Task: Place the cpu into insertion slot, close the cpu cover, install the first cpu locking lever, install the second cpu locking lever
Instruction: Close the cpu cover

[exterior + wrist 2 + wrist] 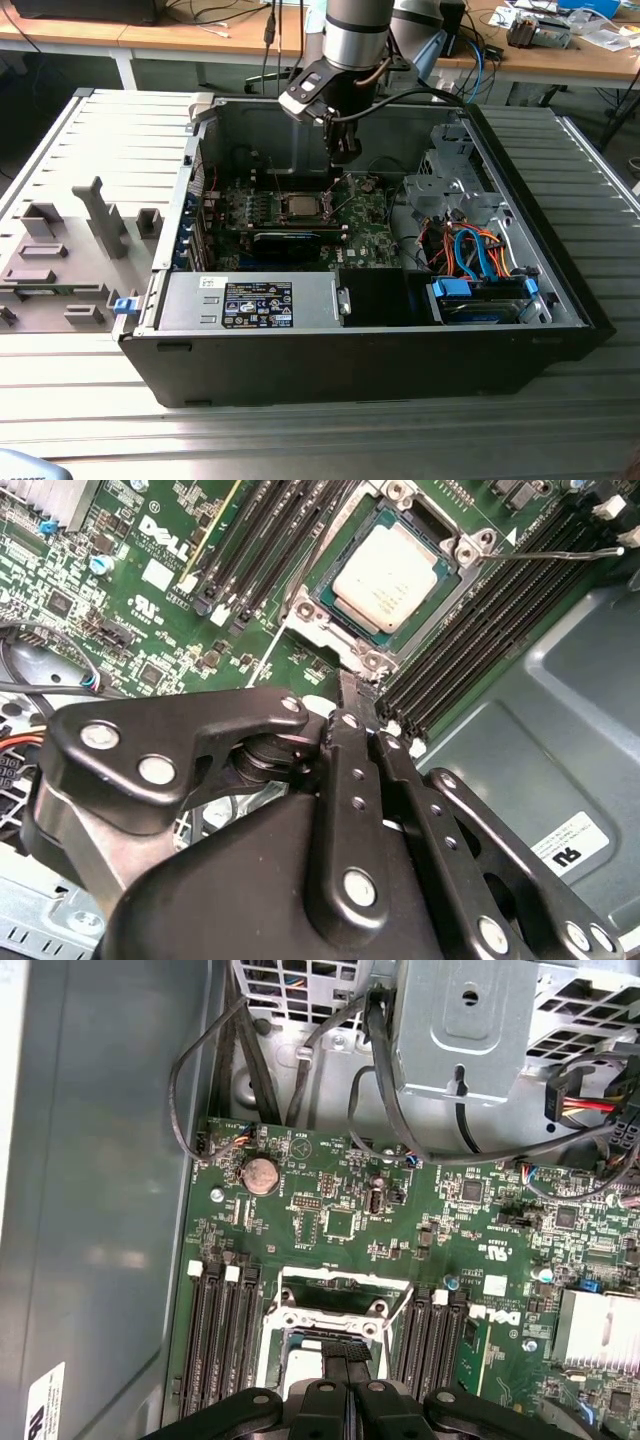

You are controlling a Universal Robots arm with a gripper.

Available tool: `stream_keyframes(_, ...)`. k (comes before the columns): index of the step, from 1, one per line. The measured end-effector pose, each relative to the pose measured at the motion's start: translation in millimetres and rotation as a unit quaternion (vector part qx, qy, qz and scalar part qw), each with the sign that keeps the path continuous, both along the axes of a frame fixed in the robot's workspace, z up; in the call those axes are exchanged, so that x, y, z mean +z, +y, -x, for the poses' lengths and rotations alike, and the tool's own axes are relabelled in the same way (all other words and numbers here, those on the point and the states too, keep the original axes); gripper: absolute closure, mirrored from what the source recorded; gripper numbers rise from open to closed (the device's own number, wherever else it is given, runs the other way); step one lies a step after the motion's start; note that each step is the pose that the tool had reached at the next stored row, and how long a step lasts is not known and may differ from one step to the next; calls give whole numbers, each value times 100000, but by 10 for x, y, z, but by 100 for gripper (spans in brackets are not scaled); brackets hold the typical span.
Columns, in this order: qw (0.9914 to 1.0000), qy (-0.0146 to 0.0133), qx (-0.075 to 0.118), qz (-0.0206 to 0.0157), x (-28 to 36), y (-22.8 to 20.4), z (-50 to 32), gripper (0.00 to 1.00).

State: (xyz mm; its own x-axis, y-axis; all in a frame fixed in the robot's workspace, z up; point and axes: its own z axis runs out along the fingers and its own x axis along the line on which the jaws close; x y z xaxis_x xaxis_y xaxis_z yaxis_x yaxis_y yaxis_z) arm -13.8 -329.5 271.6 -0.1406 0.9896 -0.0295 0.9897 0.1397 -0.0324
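The cpu (392, 572), a small square chip with a pale metal top, lies in the socket on the green motherboard (150, 600). The silver cpu cover (322, 608) stands open, tilted up at the side of the socket. One thin wire lever (560, 552) sticks out from a socket corner over the memory slots, and another (265, 660) slants off the opposite side. My gripper (362, 695) is shut with nothing between its black fingers, its tip just off the socket's corner. In the exterior view the gripper (343, 150) hangs inside the case above the cpu (299, 205). The first wrist view shows the gripper (347, 1365) over the socket frame (330, 1320).
The open computer case (560, 280) lies on a ribbed metal table (300, 440). Black memory slots (480, 630) flank the socket. A drive cage (470, 1020) with loose cables (470, 250) stands at the exterior view's right, and a power supply (250, 300) sits near the front.
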Motion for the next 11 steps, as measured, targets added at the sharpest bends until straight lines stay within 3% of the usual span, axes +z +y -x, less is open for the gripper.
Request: stream_keyframes(11,100000,0,0,1,0,0,-52,89)
